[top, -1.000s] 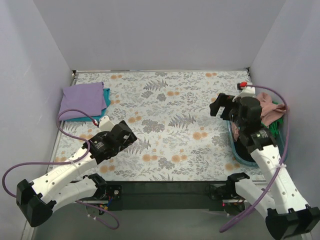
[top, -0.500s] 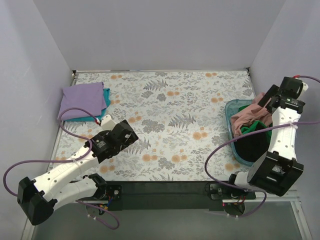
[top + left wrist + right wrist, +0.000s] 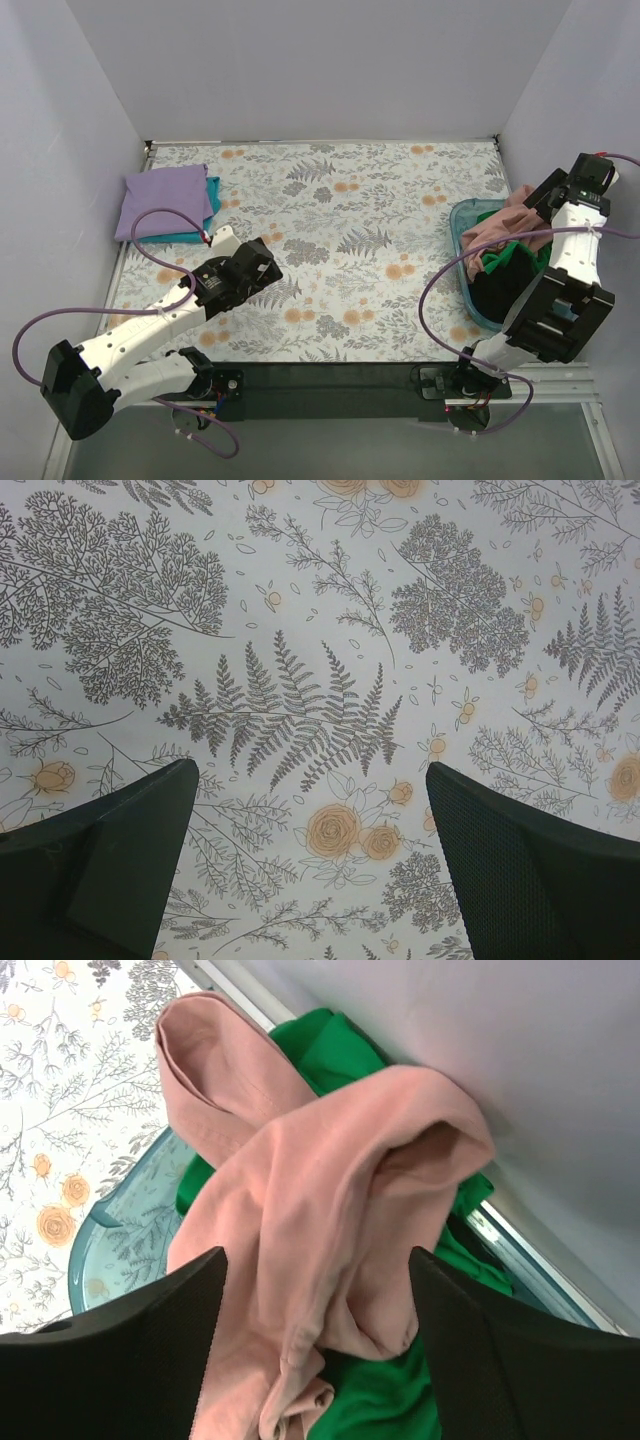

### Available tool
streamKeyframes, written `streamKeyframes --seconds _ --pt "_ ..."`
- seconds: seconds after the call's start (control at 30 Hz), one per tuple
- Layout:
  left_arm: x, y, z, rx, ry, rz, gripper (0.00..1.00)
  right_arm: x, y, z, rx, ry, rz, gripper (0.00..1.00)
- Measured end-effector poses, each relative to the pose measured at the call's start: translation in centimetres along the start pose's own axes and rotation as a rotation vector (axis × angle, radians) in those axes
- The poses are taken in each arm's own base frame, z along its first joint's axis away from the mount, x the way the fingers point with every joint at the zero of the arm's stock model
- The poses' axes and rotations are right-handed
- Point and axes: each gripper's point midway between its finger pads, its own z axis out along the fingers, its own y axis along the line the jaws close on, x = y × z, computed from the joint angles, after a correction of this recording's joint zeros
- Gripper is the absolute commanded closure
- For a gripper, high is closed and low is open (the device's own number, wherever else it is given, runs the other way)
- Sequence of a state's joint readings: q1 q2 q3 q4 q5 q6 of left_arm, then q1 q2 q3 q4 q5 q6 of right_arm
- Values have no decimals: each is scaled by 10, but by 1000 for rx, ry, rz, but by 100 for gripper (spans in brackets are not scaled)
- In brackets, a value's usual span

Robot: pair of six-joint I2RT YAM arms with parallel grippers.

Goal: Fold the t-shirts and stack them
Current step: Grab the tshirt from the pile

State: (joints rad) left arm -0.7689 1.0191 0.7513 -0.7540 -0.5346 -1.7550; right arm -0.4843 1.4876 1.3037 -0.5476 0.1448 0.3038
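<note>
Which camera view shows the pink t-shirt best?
The right wrist view: the pink t-shirt fills the frame, crumpled over the green t-shirt and the teal tub. The top external view shows it small and distant. The left wrist view shows none of it.

- the left arm (image 3: 150, 325) reaches low and forward from its base, well left of the tub (image 3: 460, 262); the left gripper (image 3: 310, 770) points down at a slant, jaws spread wide and empty
- the right arm (image 3: 560, 290) stands folded upright at the tub's right side; the right gripper (image 3: 315, 1255) hangs above the tub, jaws wide apart
</note>
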Motion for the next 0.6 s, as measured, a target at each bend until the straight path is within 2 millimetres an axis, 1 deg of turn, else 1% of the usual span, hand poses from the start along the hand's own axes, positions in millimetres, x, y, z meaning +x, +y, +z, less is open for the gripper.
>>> streamKeyframes --seconds 0.07,0.1,0.17,0.2,0.27,0.3,0.37,0.4,0.43,0.6 --pt "0 0 0 1 -1 2 2 -1 3 5 -15 -7 7 31" --pt "0 -1 0 2 -2 2 2 -2 5 8 -22 -9 7 42" --pt "-1 0 0 -3 -6 2 2 -5 7 13 -31 -19 7 52" --pt "-1 1 1 -7 -7 1 2 -5 8 16 -32 -19 8 63" --pt "-1 3 1 -14 -11 -1 2 -4 9 22 -34 -13 10 68" --pt "-2 3 1 -16 -12 -2 2 -2 8 25 -32 -5 10 75" --pt "-2 4 1 -21 -16 -3 2 1 8 28 -29 3 9 83" --pt "-2 4 1 -22 -16 -4 2 1 8 29 -28 5 10 96" --pt "-2 4 1 -24 -17 -4 2 1 8 29 -28 5 8 99" --pt "-2 7 1 -32 -16 -3 2 -1 8 28 -31 -3 12 99"
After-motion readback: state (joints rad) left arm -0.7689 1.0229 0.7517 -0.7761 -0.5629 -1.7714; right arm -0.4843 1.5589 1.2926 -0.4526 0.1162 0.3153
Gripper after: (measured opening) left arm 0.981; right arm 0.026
